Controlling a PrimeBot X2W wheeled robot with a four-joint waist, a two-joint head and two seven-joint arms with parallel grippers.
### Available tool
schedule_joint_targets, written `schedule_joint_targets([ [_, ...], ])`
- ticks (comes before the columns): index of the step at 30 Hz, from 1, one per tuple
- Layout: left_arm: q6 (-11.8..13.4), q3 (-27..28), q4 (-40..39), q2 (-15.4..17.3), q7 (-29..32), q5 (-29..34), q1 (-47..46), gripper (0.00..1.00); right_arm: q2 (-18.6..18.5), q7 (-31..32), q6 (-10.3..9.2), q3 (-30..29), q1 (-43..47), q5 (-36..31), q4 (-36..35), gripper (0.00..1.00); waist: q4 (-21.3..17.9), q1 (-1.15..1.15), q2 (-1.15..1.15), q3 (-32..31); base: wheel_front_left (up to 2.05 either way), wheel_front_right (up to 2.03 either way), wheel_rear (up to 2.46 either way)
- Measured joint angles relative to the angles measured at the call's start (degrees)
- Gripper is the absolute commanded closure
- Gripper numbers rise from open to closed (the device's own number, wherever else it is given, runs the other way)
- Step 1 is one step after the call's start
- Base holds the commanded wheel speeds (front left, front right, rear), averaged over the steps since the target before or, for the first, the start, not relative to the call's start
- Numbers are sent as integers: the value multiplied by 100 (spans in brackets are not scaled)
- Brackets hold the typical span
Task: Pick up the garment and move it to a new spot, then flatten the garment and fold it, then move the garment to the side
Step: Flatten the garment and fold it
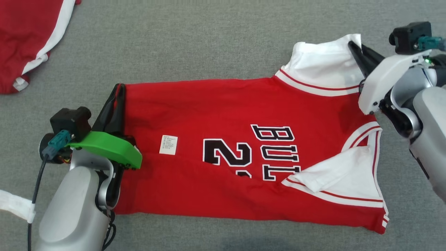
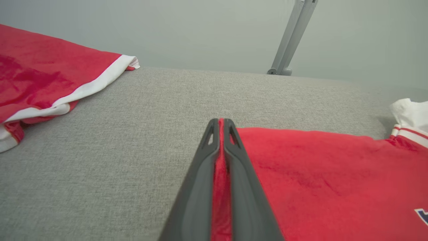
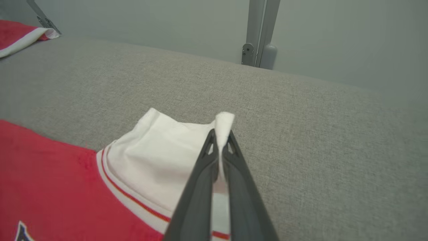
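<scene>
The left arm comes up from the table's near-left side, its green wrist cover [image 1: 108,148] over the hem end of the jersey [image 1: 223,115]. The left tool [image 1: 119,87] lies low and points to the far edge. It is closed on the hem's far corner, and the left wrist view shows red cloth pinched between the fingers of the left tool [image 2: 220,121].

The right arm reaches in from the right edge under a white wrist cover [image 1: 390,76], angled toward the far-left. The right tool [image 1: 357,47] is clamped on the white sleeve, a tuft of which stands up between its tips [image 3: 220,134].

The jersey lies flat across the table's middle, hem to the left and shoulders to the right, with a small white label [image 1: 168,144] showing. Another white flap [image 1: 334,174] is folded over near the near-right corner of the jersey.

A second red garment [image 1: 21,45] lies well apart at the far-left corner. A grey post [image 3: 259,33] stands beyond the far edge.
</scene>
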Motion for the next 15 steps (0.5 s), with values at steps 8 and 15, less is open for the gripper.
schedule_joint_targets([
  [8, 135, 126, -666, 141, -21, -230, 844, 100, -210, -45, 0, -479, 1610, 230, -1779, 100, -322, 0, 0, -432, 0, 0, 0],
  [15, 367, 287, -1058, 192, 2, -470, 1723, 100, 82, 148, -1, -1162, 3100, -20, -2728, 100, -513, 0, 0, -766, 0, 0, 0],
])
